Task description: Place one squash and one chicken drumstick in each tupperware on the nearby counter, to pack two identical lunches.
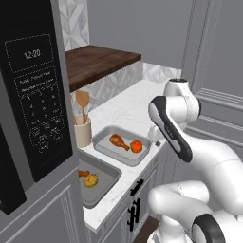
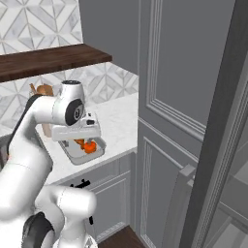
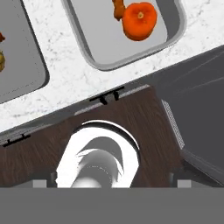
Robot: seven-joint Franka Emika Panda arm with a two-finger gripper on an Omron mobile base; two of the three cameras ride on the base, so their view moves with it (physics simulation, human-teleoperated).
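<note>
On the veined white marble worktop (image 1: 128, 111), two shallow grey rounded-rectangle tupperwares (image 1: 105, 142) (image 1: 107, 182) each hold a glossy drumstick (image 1: 118, 141) and squash (image 1: 136, 146); the pincer (image 2: 76, 132) stands open, empty.

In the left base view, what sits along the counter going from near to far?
Near tupperware holding a yellow squash and a drumstick → far tupperware holding a drumstick and an orange squash → utensil jar → dark wooden shelf.
</note>
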